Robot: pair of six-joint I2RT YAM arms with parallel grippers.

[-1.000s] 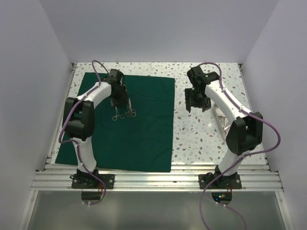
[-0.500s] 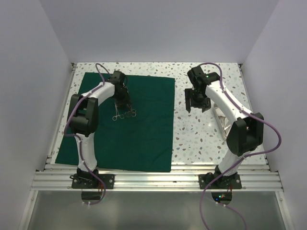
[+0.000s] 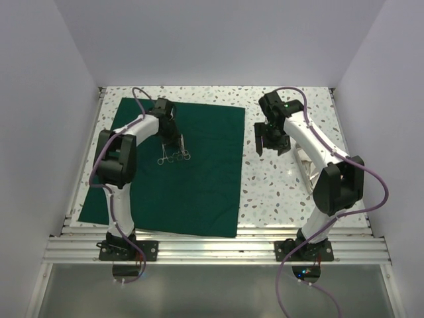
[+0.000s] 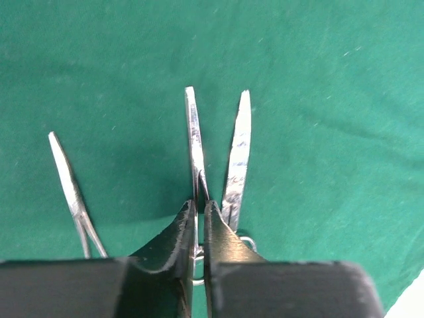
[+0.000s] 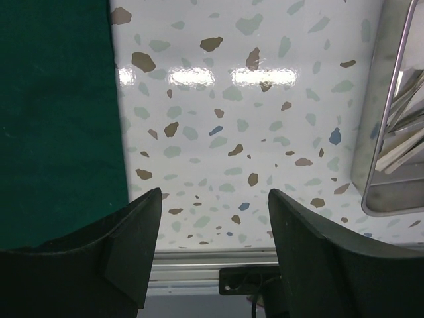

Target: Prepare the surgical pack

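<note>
We see the surgical pack (image 3: 199,185) as a broad green sheet spread flat on the left side of the counter (image 3: 278,185). Three steel instruments (image 3: 173,157) lie on it, and the left gripper (image 4: 199,211) has its jaws pinched nearly together on the shank of the middle instrument (image 4: 193,132). The right gripper (image 5: 212,218) hangs with jaws wide apart, nothing between them, over the counter between the sheet and the steel tray (image 5: 381,165).

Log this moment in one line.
left gripper: shut on steel instrument | right gripper: open, above table | surgical pack: spread flat
</note>
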